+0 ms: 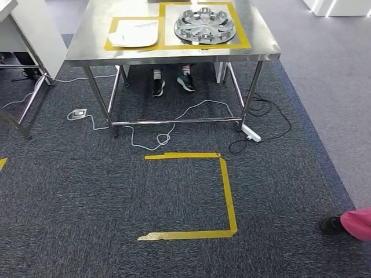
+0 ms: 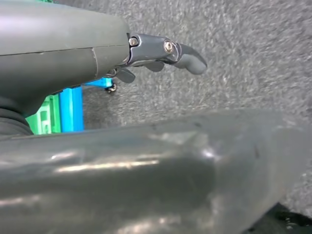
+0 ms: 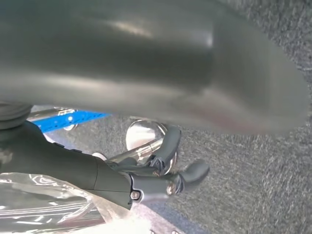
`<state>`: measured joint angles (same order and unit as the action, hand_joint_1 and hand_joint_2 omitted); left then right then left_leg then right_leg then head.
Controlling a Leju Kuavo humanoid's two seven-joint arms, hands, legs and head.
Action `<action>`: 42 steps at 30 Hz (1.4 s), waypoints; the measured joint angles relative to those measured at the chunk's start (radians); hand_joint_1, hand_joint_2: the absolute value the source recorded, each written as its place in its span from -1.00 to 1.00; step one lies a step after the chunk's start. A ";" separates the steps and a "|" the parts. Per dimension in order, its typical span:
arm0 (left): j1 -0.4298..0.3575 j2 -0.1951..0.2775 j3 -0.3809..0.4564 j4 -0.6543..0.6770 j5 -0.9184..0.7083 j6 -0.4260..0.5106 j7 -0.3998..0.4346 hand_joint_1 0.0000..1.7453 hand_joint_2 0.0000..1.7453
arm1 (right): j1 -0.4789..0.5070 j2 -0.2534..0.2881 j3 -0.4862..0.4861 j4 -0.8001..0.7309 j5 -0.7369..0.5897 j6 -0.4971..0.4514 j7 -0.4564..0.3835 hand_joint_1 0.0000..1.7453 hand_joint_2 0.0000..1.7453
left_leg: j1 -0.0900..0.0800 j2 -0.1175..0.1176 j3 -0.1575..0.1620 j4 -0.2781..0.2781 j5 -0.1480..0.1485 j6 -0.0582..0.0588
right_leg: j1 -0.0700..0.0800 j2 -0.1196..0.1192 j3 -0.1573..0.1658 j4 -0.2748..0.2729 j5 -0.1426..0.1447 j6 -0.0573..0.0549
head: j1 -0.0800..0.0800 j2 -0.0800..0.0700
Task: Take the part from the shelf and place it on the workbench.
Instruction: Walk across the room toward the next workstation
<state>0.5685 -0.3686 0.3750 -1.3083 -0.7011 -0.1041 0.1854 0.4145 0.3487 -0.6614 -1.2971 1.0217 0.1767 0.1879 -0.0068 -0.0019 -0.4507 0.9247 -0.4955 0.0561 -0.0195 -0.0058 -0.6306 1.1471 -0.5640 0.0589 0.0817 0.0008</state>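
Observation:
The steel workbench [image 1: 170,56] stands ahead in the head view, with a silver wheel cover [image 1: 204,25] inside its yellow-taped area and a white sheet [image 1: 133,33] beside it. In the right wrist view my right hand [image 3: 162,178] holds nothing, a shiny metal part [image 3: 141,134] beyond its fingers, with clear plastic wrap [image 3: 48,204] under the wrist. My left hand [image 2: 162,51] hangs over the carpet, its fingers stretched out and holding nothing.
Yellow floor tape [image 1: 227,191] marks a box in front of the bench. Cables [image 1: 166,136] and a power strip [image 1: 253,135] lie under it, by a person's shoes [image 1: 158,87]. Another person's pink leg [image 1: 356,223] is at right. A blue frame [image 2: 71,109] is behind me.

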 joint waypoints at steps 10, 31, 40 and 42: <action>-0.007 0.000 0.002 0.010 -0.012 -0.001 -0.006 -1.00 -1.00 | -0.003 0.001 -0.005 0.008 0.003 0.000 -0.003 -1.00 -1.00 | 0.007 -0.082 -0.030 0.040 -0.004 -0.050 | -0.009 0.062 0.151 -0.181 0.036 -0.018 | -0.001 0.000; -0.016 -0.001 0.017 0.032 -0.034 -0.015 -0.028 -1.00 -1.00 | -0.006 0.003 -0.014 0.013 -0.002 -0.002 -0.014 -1.00 -1.00 | 0.003 0.004 -0.034 0.032 0.002 -0.013 | 0.006 -0.007 0.064 0.036 -0.089 -0.011 | -0.009 0.000; -0.019 0.000 0.020 0.039 -0.036 -0.017 -0.032 -1.00 -1.00 | 0.001 0.003 -0.015 0.015 0.001 -0.002 -0.016 -1.00 -1.00 | -0.005 -0.106 -0.048 0.045 0.009 -0.034 | 0.007 0.078 0.165 -0.189 0.027 -0.036 | -0.011 0.000; -0.018 0.000 0.022 0.040 -0.038 -0.017 -0.033 -1.00 -1.00 | 0.001 0.003 -0.015 0.015 0.003 -0.002 -0.019 -1.00 -1.00 | -0.001 -0.115 -0.053 0.051 0.007 -0.046 | 0.007 0.053 0.166 -0.193 0.032 -0.049 | -0.011 0.000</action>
<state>0.5506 -0.3686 0.3969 -1.2680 -0.7387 -0.1213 0.1522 0.4153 0.3513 -0.6765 -1.2821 1.0246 0.1748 0.1694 -0.0074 -0.1166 -0.5036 0.9756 -0.4885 0.0102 -0.0130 0.0471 -0.4643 0.9545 -0.5321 0.0104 0.0705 0.0008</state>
